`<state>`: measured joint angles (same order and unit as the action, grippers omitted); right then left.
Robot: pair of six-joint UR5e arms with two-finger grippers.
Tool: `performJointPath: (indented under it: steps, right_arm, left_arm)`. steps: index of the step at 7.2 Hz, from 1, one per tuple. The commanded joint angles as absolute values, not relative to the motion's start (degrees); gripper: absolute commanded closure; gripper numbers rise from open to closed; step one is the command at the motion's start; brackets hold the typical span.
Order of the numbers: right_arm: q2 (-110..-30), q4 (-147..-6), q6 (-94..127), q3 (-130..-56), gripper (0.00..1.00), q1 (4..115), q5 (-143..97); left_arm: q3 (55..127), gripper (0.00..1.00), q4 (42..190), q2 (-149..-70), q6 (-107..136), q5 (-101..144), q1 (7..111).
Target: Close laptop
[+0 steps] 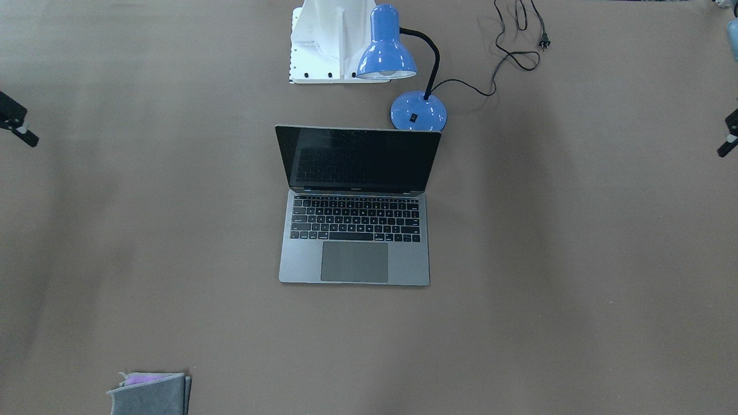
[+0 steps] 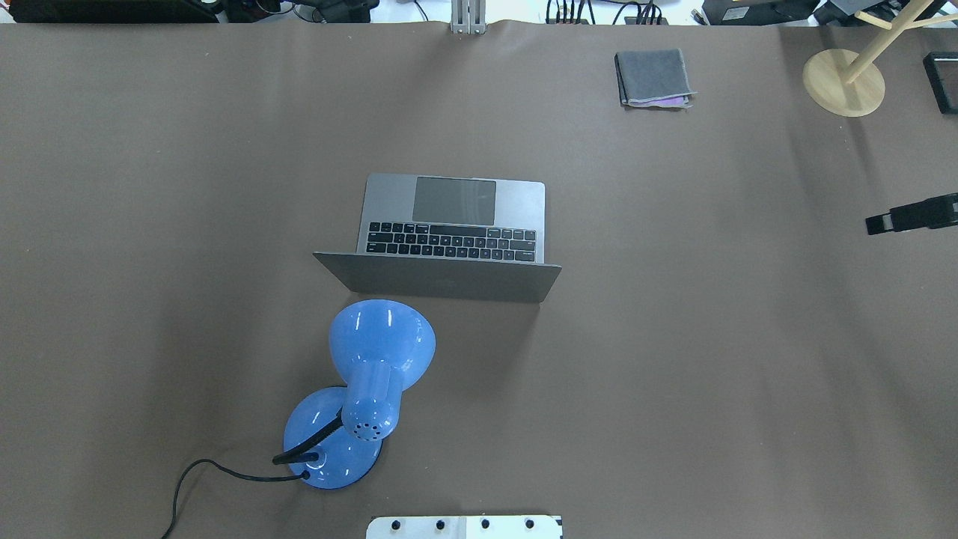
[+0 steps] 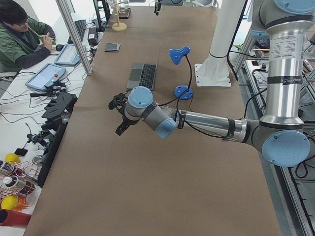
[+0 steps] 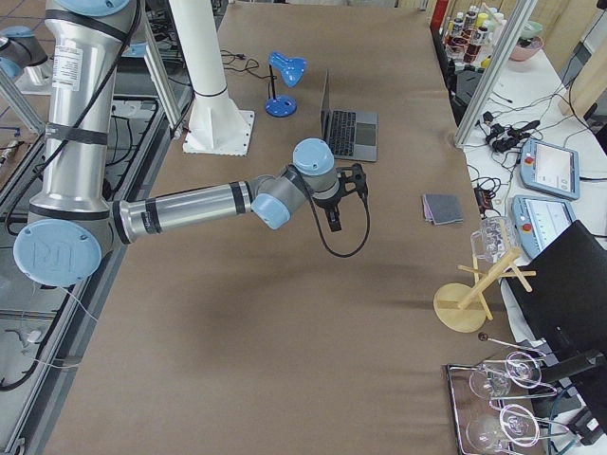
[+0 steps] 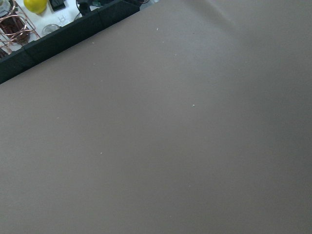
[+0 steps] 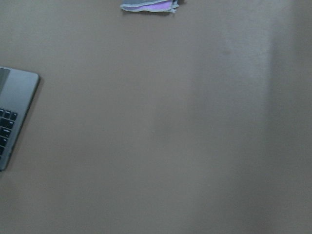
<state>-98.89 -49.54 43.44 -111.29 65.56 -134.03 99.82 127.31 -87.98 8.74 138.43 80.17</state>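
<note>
1. Reaching for the lid is my step in hand, as I judge it, since nothing of the closing is done. The laptop [image 1: 354,230] sits open in the middle of the table [image 1: 576,259]. Its keyboard lies on the far side from my base, and the back of its lid [image 2: 441,278] faces me.
2. My left gripper [image 3: 117,117] hangs over bare table well out to my left, and its fingers look parted in the side view. My right gripper [image 4: 349,201] hovers well apart from the laptop on my right, and it also looks parted and holds nothing. Only the laptop's near corner shows at the edge of my right wrist view.
3. I would send the right arm. The blue lamp [image 2: 374,359] stands just behind the lid toward my left, and its shade is close to the lid's top edge there. A left-side approach would risk knocking it.
4. I would meet the lid's top edge from behind, toward its right end but not at the very corner, so the hinge is not twisted.
5. I would push forward and down along an arc about the hinge. A straight shove might slide the whole base across the table.
6. I would slow near the end, keep my fingers off the screen, and clear them from the gap before the lid meets the keys.
7. The folded grey cloth [image 2: 653,77] lies far off and is no concern.
</note>
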Motion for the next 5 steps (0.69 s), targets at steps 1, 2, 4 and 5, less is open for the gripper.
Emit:
performJointPath:
  steps: [1,2,4,5]
  right_arm:
    - [-98.4,-37.3,63.8,-114.1,0.06,53.8,-126.2]
    - [-98.4,-37.4,69.3,-117.8,0.07,48.8,-122.7]
    - [-98.3,-37.7,77.8,-122.1,0.13,35.1,-109.9]
    - [-97.6,-37.7,80.4,-123.4,0.21,28.8,-103.7]
  left_arm:
    - [99.8,0.02,140.6,-88.9,29.7,138.3,70.0]
    - [100.0,0.02,146.3,-89.9,41.0,138.2,65.8]
    - [100.0,0.02,154.4,-89.8,54.4,137.9,57.3]
    - [100.4,0.02,155.8,-90.0,56.8,137.0,53.7]
